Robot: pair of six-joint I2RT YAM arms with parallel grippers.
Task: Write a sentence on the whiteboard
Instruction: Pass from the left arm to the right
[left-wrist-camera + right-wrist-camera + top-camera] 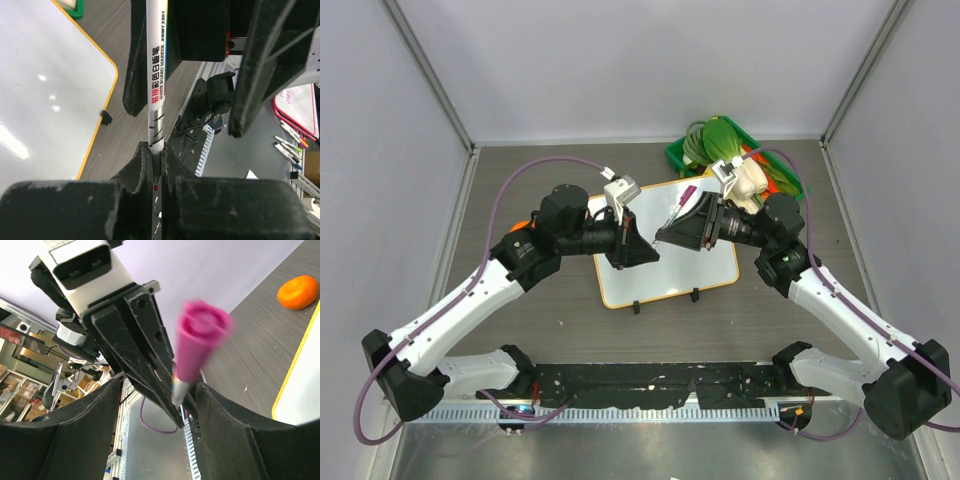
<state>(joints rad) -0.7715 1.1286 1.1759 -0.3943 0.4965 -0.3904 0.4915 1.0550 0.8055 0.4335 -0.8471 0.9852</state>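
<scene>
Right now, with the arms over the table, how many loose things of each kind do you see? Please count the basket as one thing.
Whiteboard: 1
Marker, held in the left hand: 1
Orange fruit: 1
Green basket, contents not counted: 1
Total: 4

marker cap (200,335): blurred | whiteboard (45,100): cut off at right edge

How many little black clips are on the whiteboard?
2. Both on the whiteboard's near edge: the left clip and the right clip. Part of the board is covered, so more may be hidden.
</scene>
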